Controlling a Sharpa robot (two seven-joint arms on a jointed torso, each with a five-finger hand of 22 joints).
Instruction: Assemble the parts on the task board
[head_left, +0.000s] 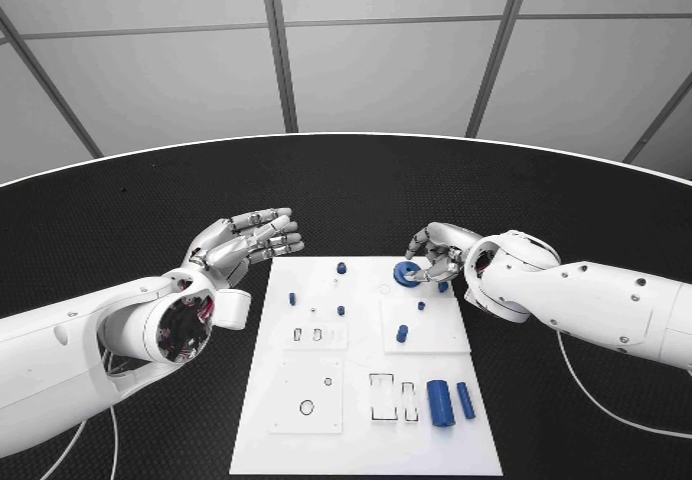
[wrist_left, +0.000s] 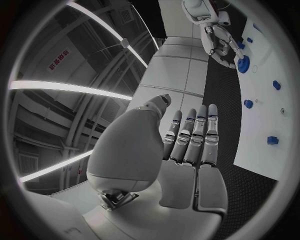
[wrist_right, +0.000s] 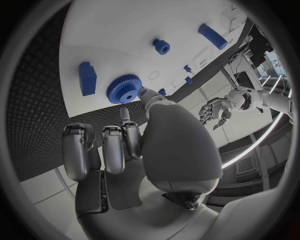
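The white task board (head_left: 361, 440) lies in the middle of the black table. A blue gear (head_left: 407, 274) sits flat near the board's far right corner. My right hand (head_left: 437, 255) is poised over the gear's rim; in the right wrist view the thumb and a fingertip (wrist_right: 125, 112) are close to the gear (wrist_right: 124, 89) and the other fingers are curled. My left hand (head_left: 248, 242) hovers off the board's far left corner, fingers straight, holding nothing. The left wrist view shows that hand (wrist_left: 187, 145) flat beside the board (wrist_left: 262, 125), with the gear (wrist_left: 243, 63) far off.
Near the board's front right lie a thick blue cylinder (head_left: 440, 402) and a thinner one (head_left: 466, 400). Small blue pegs (head_left: 342, 268) stand further back, and a blue piece (head_left: 402, 333) sits mid-board. A blue block (wrist_right: 87, 78) is next to the gear.
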